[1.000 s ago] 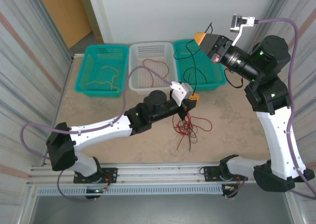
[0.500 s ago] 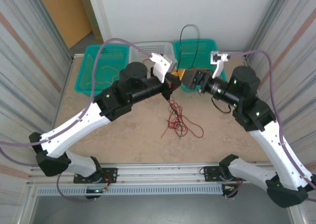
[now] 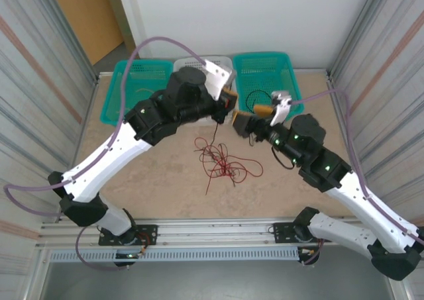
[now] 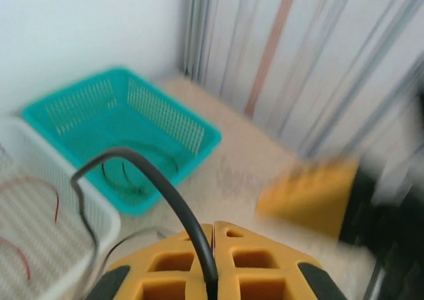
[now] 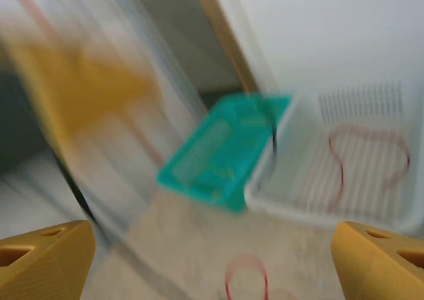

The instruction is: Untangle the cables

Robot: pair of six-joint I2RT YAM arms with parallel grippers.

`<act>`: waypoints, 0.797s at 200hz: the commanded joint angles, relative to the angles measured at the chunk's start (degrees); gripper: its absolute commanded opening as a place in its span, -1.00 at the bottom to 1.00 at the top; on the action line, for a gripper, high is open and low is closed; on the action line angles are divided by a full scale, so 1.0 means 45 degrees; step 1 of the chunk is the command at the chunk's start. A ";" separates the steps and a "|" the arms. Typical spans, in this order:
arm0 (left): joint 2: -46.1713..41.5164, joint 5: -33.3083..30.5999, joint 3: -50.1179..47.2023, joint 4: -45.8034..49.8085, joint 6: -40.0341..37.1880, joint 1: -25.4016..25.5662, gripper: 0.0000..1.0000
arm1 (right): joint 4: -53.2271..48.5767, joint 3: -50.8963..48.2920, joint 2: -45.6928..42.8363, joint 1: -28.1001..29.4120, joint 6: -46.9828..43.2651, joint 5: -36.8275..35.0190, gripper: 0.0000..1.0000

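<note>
Roughly mid-table, the red cables (image 3: 222, 162) lie in a loose heap, some loops trailing left and toward the near edge. Bare table (image 3: 165, 194) lies open around the heap, widest toward the front rail (image 3: 218, 230) and to the right. Corrugated side walls (image 3: 40, 81) close in both flanks.

Left gripper (image 4: 213, 247) is raised above the far side of the heap, its yellow fingers (image 4: 165, 267) pressed together on a black cable (image 4: 169, 200), which arches up and left from the pinch. Right gripper (image 5: 212, 257) is spread wide with nothing between its fingers; in the top view it sits just beside the left one, the two not touching.

Three baskets stand in a row along the far wall. The right teal basket (image 3: 291, 68) holds a black coil (image 3: 255, 102) at its near end. The white basket (image 5: 311, 194) in the middle holds a red strand (image 5: 364, 155). The left teal basket (image 3: 122, 91) is partly hidden by the left arm; contents too blurred to tell.
</note>
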State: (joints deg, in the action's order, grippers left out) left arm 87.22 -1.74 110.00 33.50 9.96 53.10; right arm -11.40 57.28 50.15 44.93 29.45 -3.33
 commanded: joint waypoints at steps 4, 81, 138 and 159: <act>-0.0548 -0.0007 0.1991 -0.2155 0.0210 -0.0056 -1.00 | -0.1921 -0.0781 -0.0400 0.0134 -0.0461 0.1148 0.83; 0.0006 0.0873 0.3577 -0.2144 0.1295 -0.0199 -1.00 | -0.1473 0.0665 0.1093 0.1488 -0.1216 0.1087 0.85; 0.0475 0.0652 0.4851 -0.2114 0.1563 -0.0534 -1.00 | 0.0965 -0.1172 0.5004 0.1707 0.0163 0.0520 -0.05; 0.0578 0.0701 0.5141 -0.2164 0.1823 -0.0772 -1.00 | 0.1357 -0.1845 0.5991 0.1715 0.0626 0.0256 -0.19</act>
State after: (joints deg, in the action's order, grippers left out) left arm 90.17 0.62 129.91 25.78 15.94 50.85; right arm -9.19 51.44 74.35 52.16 28.84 0.03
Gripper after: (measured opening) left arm 0.082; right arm 0.431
